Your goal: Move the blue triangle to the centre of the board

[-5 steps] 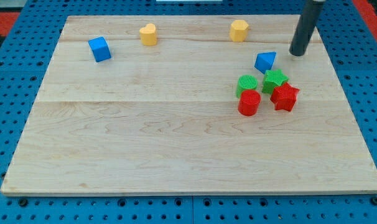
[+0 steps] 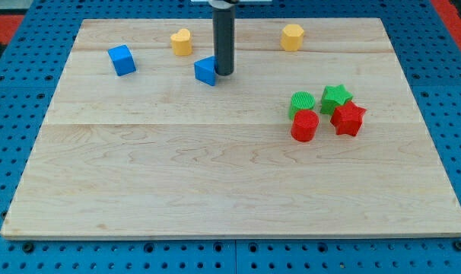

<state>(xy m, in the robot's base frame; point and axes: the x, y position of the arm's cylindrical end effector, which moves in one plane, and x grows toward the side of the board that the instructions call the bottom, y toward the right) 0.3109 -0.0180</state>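
Note:
The blue triangle [image 2: 206,70] lies in the upper middle of the wooden board [image 2: 215,183], a little left of centre. My tip [image 2: 224,74] stands right against the triangle's right side, touching it. The dark rod rises straight up from there and hides part of the triangle's right edge.
A blue cube [image 2: 122,59] sits at the upper left. A yellow block [image 2: 182,42] lies just above and left of the triangle, and a yellow hexagon [image 2: 292,36] at the upper right. A green cylinder [image 2: 301,103], green star [image 2: 336,97], red cylinder [image 2: 304,125] and red star [image 2: 348,118] cluster at the right.
My tip has swept far to the left from the board's upper right. The blue triangle has been pushed left with it, away from the green and red cluster.

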